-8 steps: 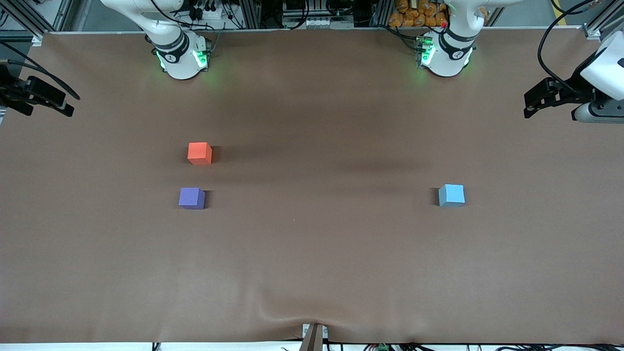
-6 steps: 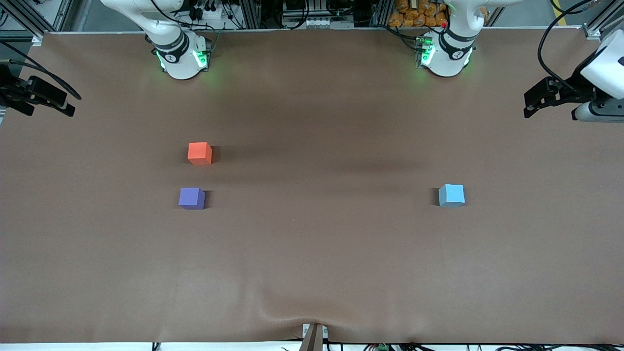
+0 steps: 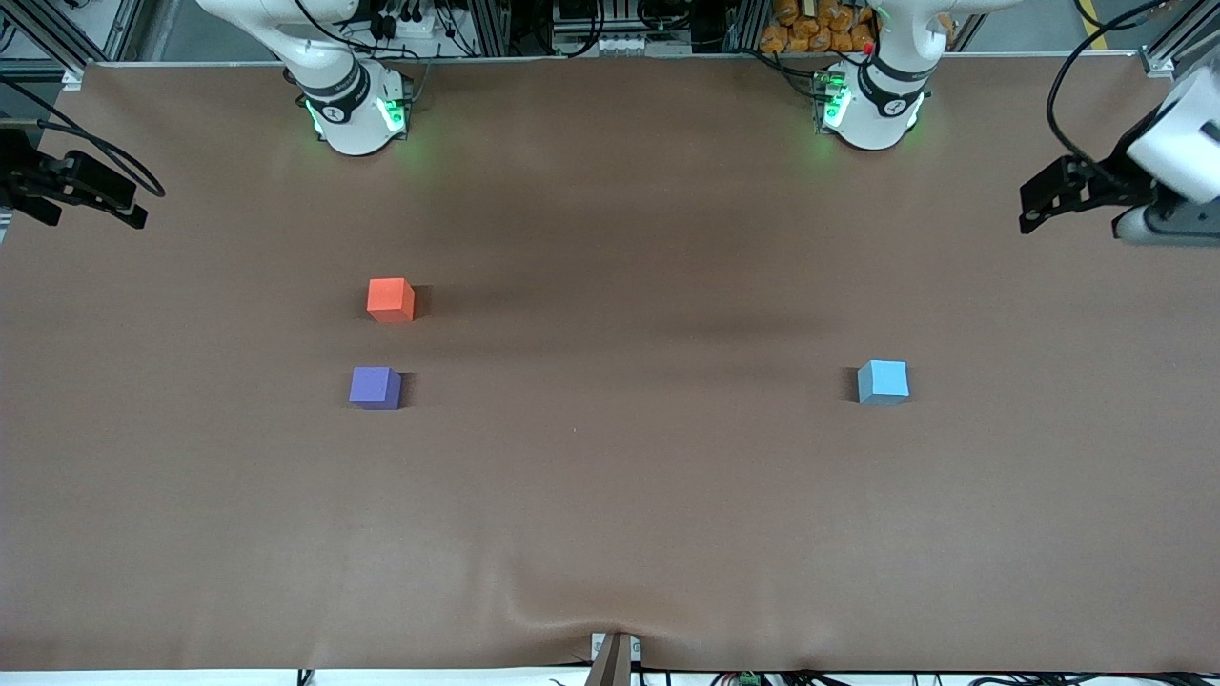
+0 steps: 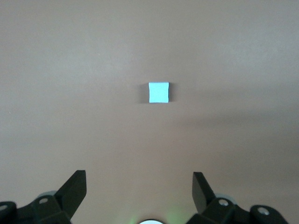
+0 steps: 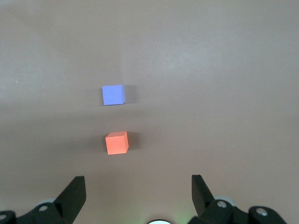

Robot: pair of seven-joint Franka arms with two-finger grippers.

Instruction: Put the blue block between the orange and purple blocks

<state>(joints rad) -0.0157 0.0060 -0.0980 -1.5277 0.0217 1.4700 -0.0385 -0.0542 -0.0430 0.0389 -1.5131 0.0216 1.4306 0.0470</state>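
The blue block (image 3: 883, 381) sits on the table (image 3: 610, 514) toward the left arm's end, well apart from the orange block (image 3: 390, 299) and purple block (image 3: 375, 387). The left gripper (image 4: 139, 186) and right gripper (image 5: 138, 189) hover high, jaws wide apart, empty.

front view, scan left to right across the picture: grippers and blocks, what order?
right gripper → purple block → orange block → blue block → left gripper. Both grippers hang open over the table's ends.
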